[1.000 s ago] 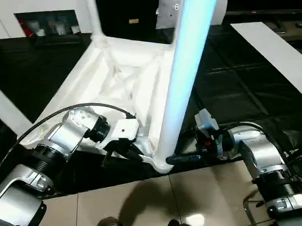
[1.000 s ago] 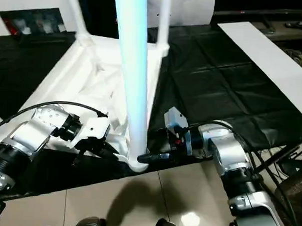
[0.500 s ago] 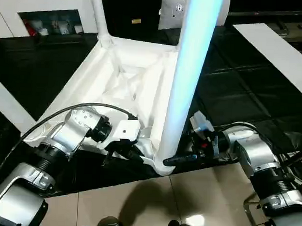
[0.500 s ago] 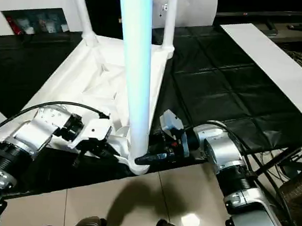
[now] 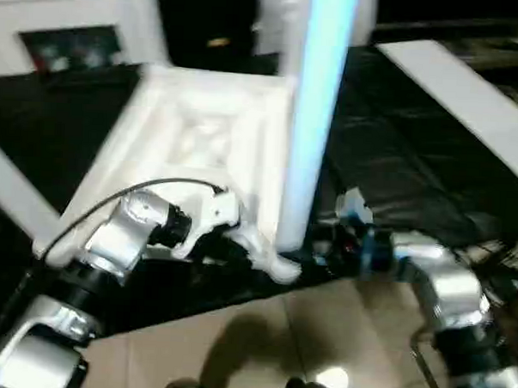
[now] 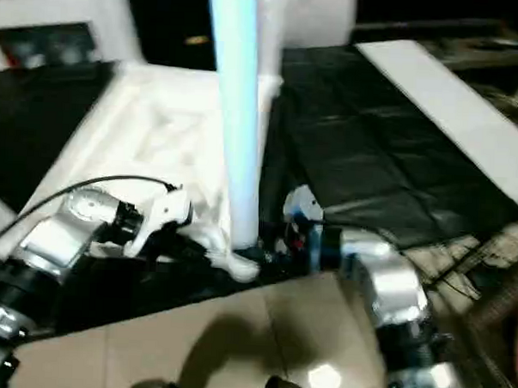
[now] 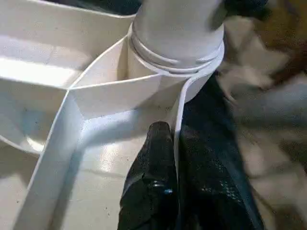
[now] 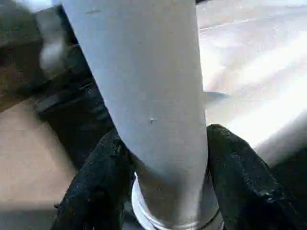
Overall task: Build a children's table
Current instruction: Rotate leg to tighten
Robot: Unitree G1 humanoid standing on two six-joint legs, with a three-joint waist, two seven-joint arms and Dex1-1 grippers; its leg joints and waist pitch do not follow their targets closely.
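Note:
The white tabletop (image 5: 193, 139) lies upside down on a black mat, ribbed underside up. A white tube leg (image 5: 318, 119) stands upright in the near corner socket (image 7: 177, 48). My left gripper (image 5: 226, 248) is shut on the thin tabletop rim just beside that socket, one black finger (image 7: 153, 158) on each side of the rim. From the other side, my right gripper (image 5: 312, 248) is shut on the leg's base. Its two fingers (image 8: 235, 167) press against opposite sides of the tube (image 8: 144, 72). Another leg (image 5: 278, 49) rises, blurred, from a far corner.
A white cabinet (image 5: 69, 22) with a dark opening stands at the back left. One long white board (image 5: 453, 91) lies on the black mat (image 5: 390, 157) to the right, and another white plank (image 5: 10, 192) lies at the left. Beige floor tiles (image 5: 235, 339) begin just past the near corner.
The whole picture has shifted and blurred, so the camera moved. My right gripper's fingers have closed in onto the base of the leg. The left gripper keeps its hold on the rim.

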